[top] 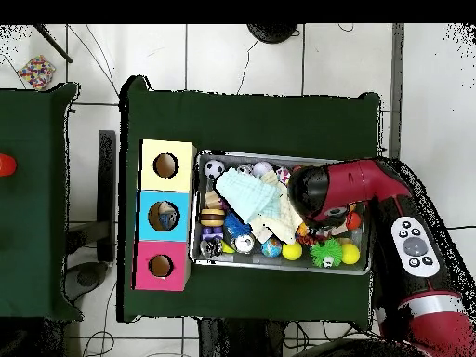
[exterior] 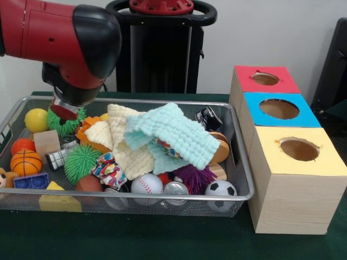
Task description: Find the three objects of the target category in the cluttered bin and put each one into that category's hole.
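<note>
Clutter fills the wire mesh bin [exterior: 241, 162] on the green worktop [exterior: 162, 238], and the gripper [exterior: 65, 111] is above its left part, in front of a green spiky ball [exterior: 68, 123] beside a yellow ball [exterior: 36, 119]; whether the fingers are spread or closed on anything cannot be told, since the red arm [exterior: 59, 38] covers them in both views. The target category is not given, but balls look the likeliest candidates: a mini basketball [exterior: 25, 161], a baseball [exterior: 146, 184] and a soccer ball [exterior: 220, 189] lie along the near side, with a second green spiky ball [exterior: 82, 161] and a purple spiky ball [exterior: 195, 176] between. The spiky ones should be light, soft and squashy, forgiving to a pinch across the middle, though the bristles may let them slip. The smooth balls look firmer and prone to rolling, so a grasp straight down over the widest part seems best. A cream cloth [exterior: 127, 143] and a mint cloth [exterior: 173, 132] drape over the centre, limp and likely to snag or hide more pieces. Beside the bin stand three boxes with round holes: red box [exterior: 282, 86], blue box [exterior: 309, 116] and yellow box [exterior: 325, 162].
</note>
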Available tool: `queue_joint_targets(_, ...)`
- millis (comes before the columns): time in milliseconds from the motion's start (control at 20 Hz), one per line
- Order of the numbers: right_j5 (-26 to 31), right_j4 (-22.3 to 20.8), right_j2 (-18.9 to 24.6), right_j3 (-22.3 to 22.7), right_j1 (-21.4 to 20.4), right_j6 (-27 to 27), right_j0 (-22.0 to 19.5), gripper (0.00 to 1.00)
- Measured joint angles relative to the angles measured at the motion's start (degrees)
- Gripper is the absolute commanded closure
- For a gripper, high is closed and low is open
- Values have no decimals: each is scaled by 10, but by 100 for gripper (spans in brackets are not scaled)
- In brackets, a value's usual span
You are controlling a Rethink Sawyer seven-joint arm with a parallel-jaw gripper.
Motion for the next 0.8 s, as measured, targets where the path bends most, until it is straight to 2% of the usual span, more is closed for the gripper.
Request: queue_joint_targets(800, 0, -37, -41, -29, 5, 0, 1, 0)
